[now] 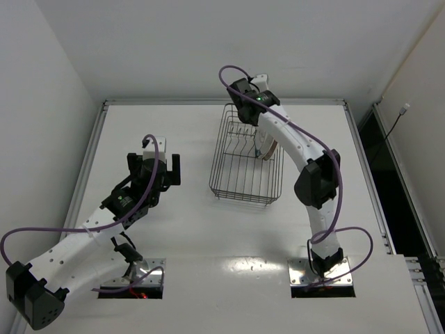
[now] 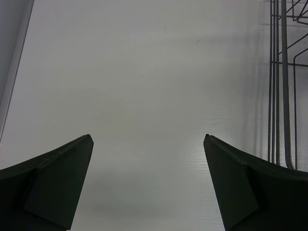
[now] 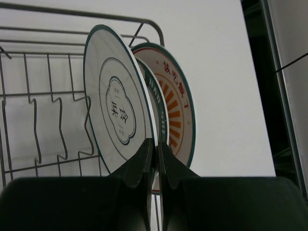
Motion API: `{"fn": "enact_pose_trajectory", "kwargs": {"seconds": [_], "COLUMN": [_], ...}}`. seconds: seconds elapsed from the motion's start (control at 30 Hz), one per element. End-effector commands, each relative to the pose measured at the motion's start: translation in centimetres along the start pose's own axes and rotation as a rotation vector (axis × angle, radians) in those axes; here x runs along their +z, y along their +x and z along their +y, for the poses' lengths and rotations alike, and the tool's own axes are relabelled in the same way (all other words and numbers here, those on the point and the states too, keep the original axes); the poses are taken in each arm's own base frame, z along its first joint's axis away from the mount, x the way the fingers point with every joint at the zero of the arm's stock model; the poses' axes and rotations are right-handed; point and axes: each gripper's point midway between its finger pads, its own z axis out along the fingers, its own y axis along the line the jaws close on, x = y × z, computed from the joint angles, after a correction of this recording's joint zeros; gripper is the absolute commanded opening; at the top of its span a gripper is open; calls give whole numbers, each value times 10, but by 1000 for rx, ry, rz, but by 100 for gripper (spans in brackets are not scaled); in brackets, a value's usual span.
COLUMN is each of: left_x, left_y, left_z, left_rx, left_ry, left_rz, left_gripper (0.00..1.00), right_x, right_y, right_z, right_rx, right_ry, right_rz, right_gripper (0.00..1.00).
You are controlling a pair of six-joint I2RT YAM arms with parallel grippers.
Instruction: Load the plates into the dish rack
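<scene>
The white desk (image 1: 174, 236) sits between plain white walls. My right end effector (image 3: 155, 150) is pinched shut, seemingly on the upper rim of the pale grey plate (image 3: 118, 110), which is dark-rimmed with small centre marks and stands on edge in the dish rack (image 1: 243, 197). Just behind it stands a green-patterned plate, then the white plate (image 3: 177, 108) with orange rays. My left end effector (image 2: 148, 139) hangs spread wide over bare desk beside the rack, holding nothing.
</scene>
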Motion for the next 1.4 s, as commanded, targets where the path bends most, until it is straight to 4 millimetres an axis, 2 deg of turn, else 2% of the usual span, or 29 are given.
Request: {"fn": "enact_pose_trajectory", "kwargs": {"seconds": [0.0,0.07,0.1,0.2,0.27,0.37,0.47,0.57,0.7,0.73,0.8,0.83,0.87,0.9,0.93,0.97,1.0,1.03,1.07,1.1,1.13,1.2,1.23,1.3,1.33,1.37], "left_x": [-3,-3,-3,-2,-2,-2,0,0,0,2,2,3,3,3,3,3,3,3,3,5,5,6,6,7,7,9], "left_y": [-24,-24,-24,-20,-20,-22,-20,-20,-20,-18,-18,-16,-16,-16,-16,-16,-16,-16,-16,-13,-13,-9,-8,-6,-5,-3], "left_z": [0,0,0,1,1,0,-1,-1,-1,-2,-2,-3,-3,-3,-3,-3,-3,-3,-3,-5,-5,-7,-9,-12,-13,-14], "left_rx": [-41,-41,-41,-35,-35,-41,-35,-35,-35,-29,-29,-23,-23,-23,-23,-23,-23,-23,-23,-18,-8,4,4,9,9,14], "left_ry": [2,2,2,1,1,2,1,1,1,-1,-1,-3,-3,-3,-3,-3,-3,-3,-3,7,7,14,24,34,43,42], "left_rz": [-54,-54,-54,-47,-47,-54,-47,-47,-47,-38,-38,-31,-31,-31,-31,-31,-31,-31,-31,-21,-21,-3,-1,9,11,19], "left_gripper": [100,100,100,100,100,100,100,100,100,100,100,100,100,100,100,100,100,100,100,100,100,100,100,100,100,100], "right_x": [3,7,8,10,5,0,-10,-29,-62,-78,-96,-114,-123,-131,-139,-151,-151,-170,-177,-175,-186,-200,-196,-203,-201,-193], "right_y": [11,25,26,34,33,32,28,15,1,-6,-2,1,5,10,19,39,66,64,72,95,104,120,137,147,151,169], "right_z": [11,20,16,22,20,22,13,-3,-38,-55,-63,-71,-74,-76,-78,-84,-75,-85,-86,-82,-79,-89,-89,-101,-103,-101], "right_rx": [41,31,50,58,74,83,89,107,117,138,98,79,69,61,51,45,32,89,105,103,122,189,209,252,264,250], "right_ry": [-14,-42,-45,-65,-84,-112,-126,-147,-172,-184,-250,-334,-379,-426,-467,-525,-583,-647,-689,-717,-789,-847,-842,-860,-857,-847], "right_rz": [29,64,72,86,89,93,94,69,36,7,-10,-34,-41,-42,-36,-19,35,-18,-24,8,9,-21,9,-31,-42,-14], "right_gripper": [0,0,0,0,4,18,21,26,42,44,49,58,64,75,80,84,90,94,97,100,100,100,100,100,100,100]}}
